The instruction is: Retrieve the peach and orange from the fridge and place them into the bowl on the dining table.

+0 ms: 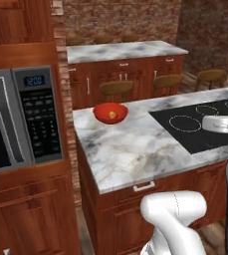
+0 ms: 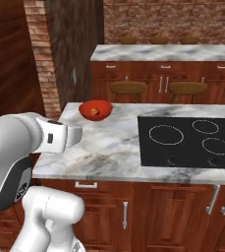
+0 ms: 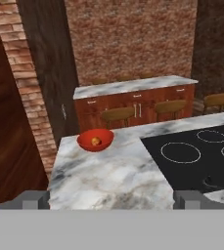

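The red bowl (image 1: pixel 110 112) (image 2: pixel 95 110) (image 3: pixel 95 139) stands near the far left corner of the dining table (image 1: pixel 135 154) (image 2: pixel 109 147) (image 3: pixel 108 176). A small yellow-orange ball, the orange (image 1: pixel 112 115) (image 2: pixel 95 111) (image 3: pixel 96 142), lies inside it. My gripper (image 3: pixel 112 199) hangs open in front of the table's near edge, well short of the bowl, and its fingertips (image 3: pixel 35 198) stand wide apart with nothing between them. The peach and the fridge are out of view.
A black cooktop (image 1: pixel 200 124) (image 2: pixel 187 140) (image 3: pixel 196 156) fills the table's right part. A microwave (image 1: pixel 21 114) sits in wood cabinets at the left. Stools (image 2: pixel 127 88) stand behind the table, before a marble counter (image 2: pixel 163 51) and a brick wall.
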Motion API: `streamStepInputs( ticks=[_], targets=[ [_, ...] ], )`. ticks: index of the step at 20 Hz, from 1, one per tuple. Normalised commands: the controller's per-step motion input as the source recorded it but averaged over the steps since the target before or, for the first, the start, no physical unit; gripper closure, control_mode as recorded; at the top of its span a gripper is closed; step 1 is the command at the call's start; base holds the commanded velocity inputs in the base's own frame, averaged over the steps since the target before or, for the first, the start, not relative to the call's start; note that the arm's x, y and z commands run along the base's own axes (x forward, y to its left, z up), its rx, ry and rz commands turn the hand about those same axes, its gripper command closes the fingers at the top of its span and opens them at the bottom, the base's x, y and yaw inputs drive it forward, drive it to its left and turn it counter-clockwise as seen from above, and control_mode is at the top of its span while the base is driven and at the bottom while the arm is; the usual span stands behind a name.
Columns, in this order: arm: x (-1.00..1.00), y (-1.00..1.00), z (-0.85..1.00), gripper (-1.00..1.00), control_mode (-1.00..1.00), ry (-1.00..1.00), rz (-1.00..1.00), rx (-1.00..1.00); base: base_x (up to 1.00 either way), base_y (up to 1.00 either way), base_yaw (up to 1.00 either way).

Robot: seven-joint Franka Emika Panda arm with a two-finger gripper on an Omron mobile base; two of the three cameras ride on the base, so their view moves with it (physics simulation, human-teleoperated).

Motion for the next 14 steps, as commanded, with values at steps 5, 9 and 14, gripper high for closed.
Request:
streamStepInputs(
  ticks=[5, 9, 14],
  targets=[
    [0.00, 0.00, 0.00, -1.00, 1.00, 0.00, 0.00, 0.00, 0.34, -0.64, -0.47],
    [0.00, 0.00, 0.00, -1.00, 1.00, 0.00, 0.00, 0.00, 0.16, -0.63, -0.54],
    [0.00, 0.00, 0.00, -1.00, 1.00, 0.00, 0.00, 0.00, 0.14, -0.64, -0.56]
  ],
)
